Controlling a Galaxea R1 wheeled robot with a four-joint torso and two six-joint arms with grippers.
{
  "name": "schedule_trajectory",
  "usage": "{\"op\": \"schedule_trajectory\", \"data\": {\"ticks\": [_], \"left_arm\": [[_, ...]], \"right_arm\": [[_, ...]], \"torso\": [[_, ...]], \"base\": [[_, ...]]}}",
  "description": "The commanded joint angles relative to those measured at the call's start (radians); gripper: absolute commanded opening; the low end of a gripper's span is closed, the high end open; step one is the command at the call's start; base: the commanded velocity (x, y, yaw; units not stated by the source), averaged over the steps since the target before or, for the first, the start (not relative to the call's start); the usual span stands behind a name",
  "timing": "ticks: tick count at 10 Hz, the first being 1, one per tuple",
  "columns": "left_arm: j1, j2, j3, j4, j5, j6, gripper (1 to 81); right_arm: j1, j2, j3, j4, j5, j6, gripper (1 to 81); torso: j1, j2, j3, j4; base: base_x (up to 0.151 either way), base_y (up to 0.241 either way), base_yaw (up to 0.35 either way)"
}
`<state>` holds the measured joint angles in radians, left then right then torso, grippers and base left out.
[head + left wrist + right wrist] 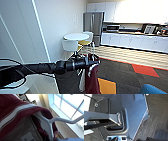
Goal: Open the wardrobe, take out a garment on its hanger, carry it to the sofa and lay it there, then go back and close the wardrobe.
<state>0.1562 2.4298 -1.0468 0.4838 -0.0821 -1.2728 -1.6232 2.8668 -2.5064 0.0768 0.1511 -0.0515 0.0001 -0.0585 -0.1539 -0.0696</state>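
The maroon garment (pixel 92 80) with a white sleeve hangs from the white hanger (pixel 93 50) in mid-air over the dark carpet. My left gripper (pixel 90 63), at the end of the arm reaching in from the left, is shut on the hanger just above the collar. In the left wrist view the hanger (pixel 50 120) crosses the striped maroon collar of the garment (pixel 15 107). A corner of the blue sofa (pixel 153 89) shows at the lower right. Tall white panels of the wardrobe (pixel 17 37) rise at the left.
A round white table (pixel 76 36) with white chairs (pixel 70 45) stands ahead near the wall. Behind it are a steel fridge (pixel 93 23) and a kitchen counter (pixel 135 40). Orange and red carpet tiles (pixel 107 86) lie ahead. The right wrist view looks down on the robot's grey base (pixel 134 112).
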Motion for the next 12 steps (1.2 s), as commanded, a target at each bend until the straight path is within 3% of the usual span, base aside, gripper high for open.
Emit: {"op": "schedule_trajectory", "data": {"ticks": [1,10,11,12], "left_arm": [[-0.184,-0.010,0.053,0.045,-0.096,0.016,1.0],[-0.184,-0.050,0.088,0.053,-0.093,0.016,1.0],[-0.186,-0.052,0.088,0.055,-0.093,0.017,1.0],[-0.186,-0.053,0.088,0.055,-0.093,0.018,1.0]], "right_arm": [[0.019,-0.008,0.012,-0.008,-0.057,-0.001,81.1],[0.016,-0.007,0.012,-0.002,-0.059,0.001,81.1],[0.016,-0.007,0.012,-0.003,-0.058,0.001,81.1],[0.018,-0.007,0.012,-0.005,-0.057,-0.001,81.1]], "torso": [[0.000,0.000,0.000,0.000],[0.000,0.000,0.000,0.000],[0.000,0.000,-0.075,0.000],[0.000,0.000,-0.098,0.000]], "base": [[0.000,0.000,-0.249],[0.000,0.000,-0.253],[0.000,0.000,-0.254],[0.000,0.000,-0.255]]}}
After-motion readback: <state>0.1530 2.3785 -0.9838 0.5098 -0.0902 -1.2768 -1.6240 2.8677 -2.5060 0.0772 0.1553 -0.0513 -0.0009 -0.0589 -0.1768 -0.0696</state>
